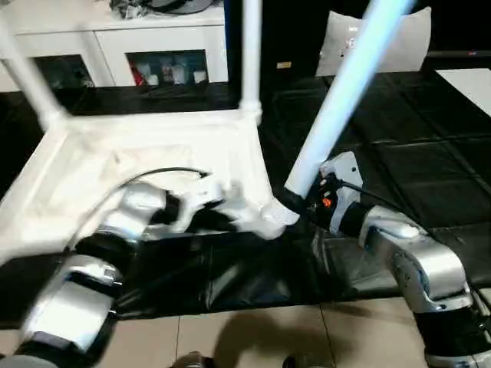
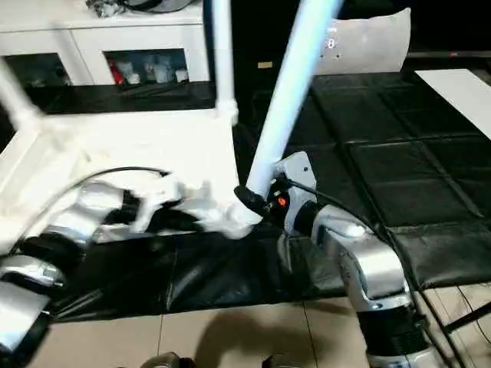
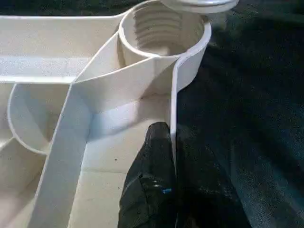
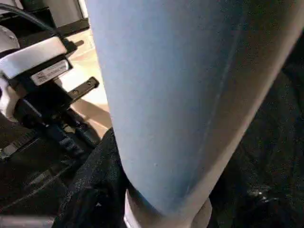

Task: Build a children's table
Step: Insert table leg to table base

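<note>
- We see a big black work surface [image 1: 430, 161] that runs across the room, with a tan tiled floor [image 1: 253, 333] in front of it.
- The white table top [image 1: 146, 165] lies upside down on the black surface, on the left side, with its ribs facing up.
- 2 white legs already stand up from its far corners: 1 at the far right corner [image 1: 251, 54] and 1 at the far left corner [image 1: 27, 77].
- 1 more long white leg [image 1: 345, 88] leans up and to the right. Its low end sits right by the near right corner of the table top.
- Our right gripper [image 1: 295, 201] pinches that leaning leg near its low end, with its black fingers set around it.
- Our left gripper [image 3: 172, 156] is pressed together on the thin side wall of the table top, with 1 black finger [image 3: 152, 185] inside the wall and the other outside.
- Just past that grip is the round corner socket [image 3: 164, 33], with screw ridges inside it. The end of the leaning leg [image 3: 199, 4] is just above the socket.
- A white cabinet [image 1: 153, 46] stands far behind the table.
</note>
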Motion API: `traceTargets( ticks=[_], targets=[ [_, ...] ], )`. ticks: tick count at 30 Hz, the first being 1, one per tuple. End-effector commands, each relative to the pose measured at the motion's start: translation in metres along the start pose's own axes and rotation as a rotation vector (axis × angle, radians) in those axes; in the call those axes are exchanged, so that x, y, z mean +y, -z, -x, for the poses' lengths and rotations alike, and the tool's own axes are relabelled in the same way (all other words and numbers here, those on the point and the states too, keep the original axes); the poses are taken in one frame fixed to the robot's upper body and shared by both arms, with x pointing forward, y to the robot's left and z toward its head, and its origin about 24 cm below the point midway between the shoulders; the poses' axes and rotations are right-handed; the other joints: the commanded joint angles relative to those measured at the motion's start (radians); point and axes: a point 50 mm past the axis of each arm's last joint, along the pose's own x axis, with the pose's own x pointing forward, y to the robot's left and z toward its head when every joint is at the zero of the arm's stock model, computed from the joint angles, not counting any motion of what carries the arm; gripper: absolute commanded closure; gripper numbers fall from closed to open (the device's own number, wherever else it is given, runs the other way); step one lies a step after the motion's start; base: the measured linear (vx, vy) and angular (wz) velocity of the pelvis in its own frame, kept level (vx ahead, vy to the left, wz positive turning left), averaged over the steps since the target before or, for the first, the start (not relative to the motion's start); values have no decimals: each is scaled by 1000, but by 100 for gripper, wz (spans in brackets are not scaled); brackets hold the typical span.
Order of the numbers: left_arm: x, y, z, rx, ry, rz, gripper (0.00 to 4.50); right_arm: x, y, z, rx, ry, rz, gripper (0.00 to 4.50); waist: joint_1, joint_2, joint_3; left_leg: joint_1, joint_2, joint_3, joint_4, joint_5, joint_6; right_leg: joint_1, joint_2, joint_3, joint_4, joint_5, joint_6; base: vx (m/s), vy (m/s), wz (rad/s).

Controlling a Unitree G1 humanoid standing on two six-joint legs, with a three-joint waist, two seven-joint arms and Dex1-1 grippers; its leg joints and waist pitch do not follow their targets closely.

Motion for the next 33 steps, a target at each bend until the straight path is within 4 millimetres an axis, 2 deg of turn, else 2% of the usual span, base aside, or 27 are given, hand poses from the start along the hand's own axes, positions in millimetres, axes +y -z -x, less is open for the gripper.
traceTargets(
  ticks=[1, 4, 5, 6, 7, 8, 9, 11, 12, 18, 25, 27, 31, 33],
  targets=[
    [-7, 4, -7, -36, -32, 31, 450, -1, -5, -3, -21, -3, 25, 259, 1, -13, -69, 15, 42, -20, -73, -256, 23, 49, -83, 48, -99, -420, -168, 0, 0, 0],
    [-19, 3, -9, -29, 20, -59, 450, -4, -5, -6, -5, 4, 61, 259, -5, -11, -74, 11, 46, -21, -75, -238, 28, 47, -81, 48, -94, -406, -166, 0, 0, 0],
    [-22, 5, -8, -13, 37, -77, 450, -5, -5, -7, 3, -5, 55, 259, -5, -8, -74, 17, 45, -19, -73, -246, 29, 42, -78, 47, -96, -410, -164, 0, 0, 0],
    [-24, 7, -7, -3, 41, -83, 450, -4, -5, -7, 9, -24, 52, 259, -7, -16, -75, 14, 44, -19, -74, -244, 32, 45, -77, 48, -97, -407, -163, 0, 0, 0],
    [-24, 8, -6, 0, 40, -84, 450, -4, -5, -8, 12, -37, 50, 259, -5, -10, -75, 14, 44, -19, -74, -242, 33, 45, -77, 47, -95, -403, -161, 0, 0, 0],
    [-24, 9, -6, 7, 37, -87, 450, -2, -4, -8, 22, -69, 45, 259, -5, -10, -75, 13, 44, -19, -74, -244, 34, 46, -77, 47, -94, -400, -159, 0, 0, 0],
    [-25, 10, -5, 7, 39, -91, 450, -1, -3, -9, 32, -81, 39, 259, -3, -15, -77, 13, 43, -18, -73, -236, 37, 47, -78, 47, -94, -397, -157, 0, 0, 0],
    [-26, 10, -5, 6, 38, -84, 450, -1, 2, -10, 70, -99, 18, 259, -2, -14, -78, 11, 44, -19, -74, -223, 38, 48, -78, 47, -92, -390, -159, 0, 0, 0],
    [-27, 10, -5, 1, 37, -82, 450, -1, 3, -10, 77, -108, 20, 259, -4, -18, -79, 10, 45, -18, -74, -222, 37, 47, -78, 47, -92, -384, -159, 0, 0, 0],
    [-33, 10, -4, -27, 71, -56, 450, 1, 3, -13, 104, -153, 26, 259, -6, -15, -79, 13, 45, -17, -73, -221, 36, 44, -78, 48, -92, -390, -161, 0, 0, 0],
    [-40, 9, -4, -21, 129, -82, 450, 1, 12, -17, 164, -210, 22, 259, -11, -18, -77, 13, 44, -17, -74, -238, 33, 43, -78, 47, -95, -427, -150, 0, 0, 0],
    [-39, 9, -6, -11, 117, -90, 450, 3, 15, -17, 182, -246, 1, 259, -11, -22, -78, 12, 43, -17, -73, -236, 35, 44, -78, 47, -95, -429, -147, 0, 0, 0],
    [-39, 8, -7, 0, 119, -101, 450, 2, 19, -17, 227, -266, 10, 259, -13, -17, -79, 15, 45, -18, -75, -248, 31, 42, -77, 47, -96, -423, -149, 0, 0, 0],
    [-39, 8, -7, 3, 125, -108, 450, -1, 20, -17, 246, -273, 18, 259, -14, -20, -80, 16, 45, -19, -76, -260, 28, 42, -77, 47, -96, -423, -151, 0, 0, 0]
  ],
)
